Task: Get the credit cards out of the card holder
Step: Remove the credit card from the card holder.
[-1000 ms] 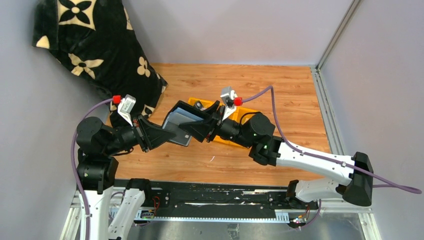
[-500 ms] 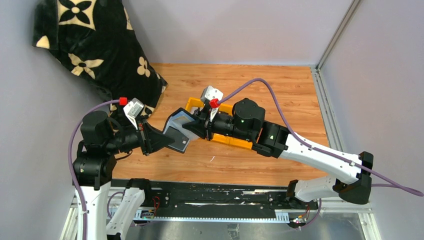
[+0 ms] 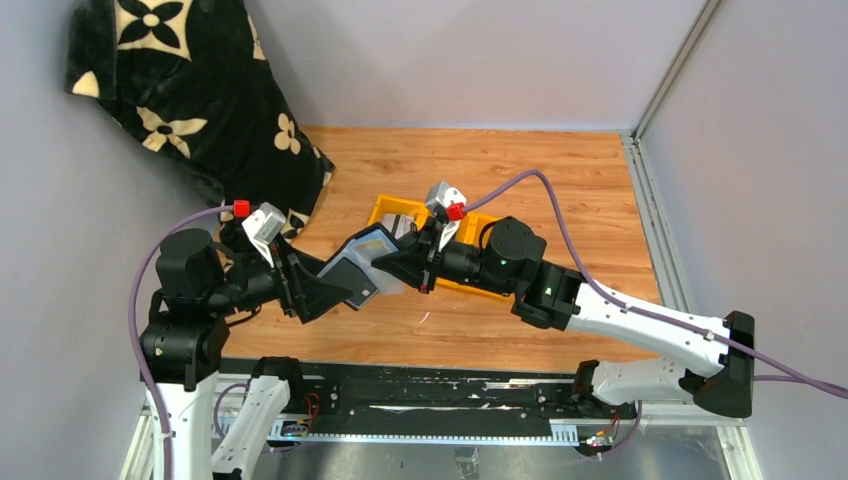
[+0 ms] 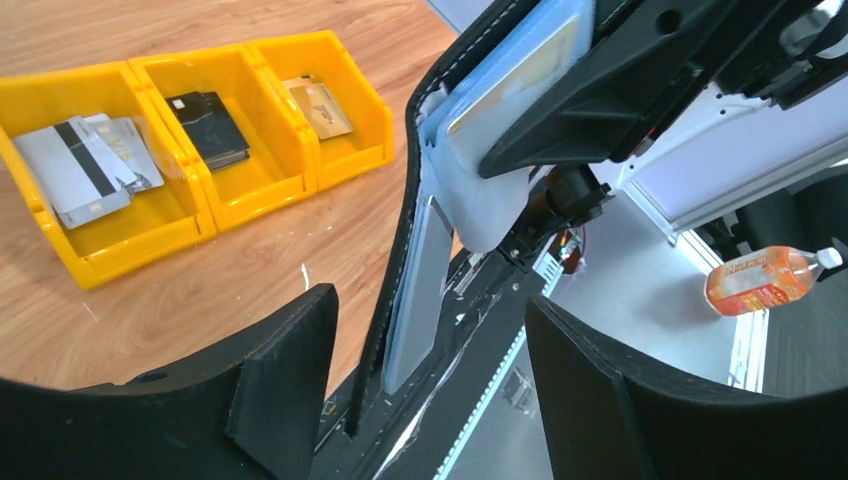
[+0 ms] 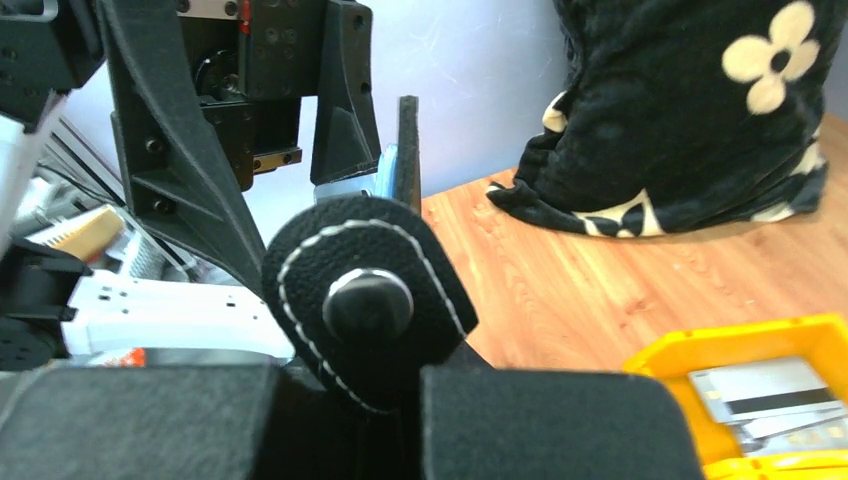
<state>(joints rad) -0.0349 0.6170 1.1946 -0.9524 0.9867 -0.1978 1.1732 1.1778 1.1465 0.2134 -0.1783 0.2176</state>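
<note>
The card holder (image 3: pixel 360 265), black outside and pale grey-blue inside, hangs open in the air between the two arms. My right gripper (image 3: pixel 398 268) is shut on its black flap just below the snap tab (image 5: pixel 368 300). My left gripper (image 4: pixel 425 340) is open, its fingers (image 4: pixel 290 350) standing either side of the holder's lower edge (image 4: pixel 415 290) without touching it. A pale tan card (image 4: pixel 515 75) shows in an inner pocket. Silvery-grey (image 4: pixel 80 170), black (image 4: pixel 210 125) and tan (image 4: pixel 320 105) credit cards lie in the yellow tray.
The yellow three-compartment tray (image 3: pixel 392 208) sits on the wooden table behind the right gripper. A black blanket with cream flowers (image 3: pixel 190 90) is heaped in the far left corner. Grey walls close off the back and both sides.
My left gripper has opened and let go of the card holder. My right gripper has shut on the holder's flap and drawn back a little to the right.
</note>
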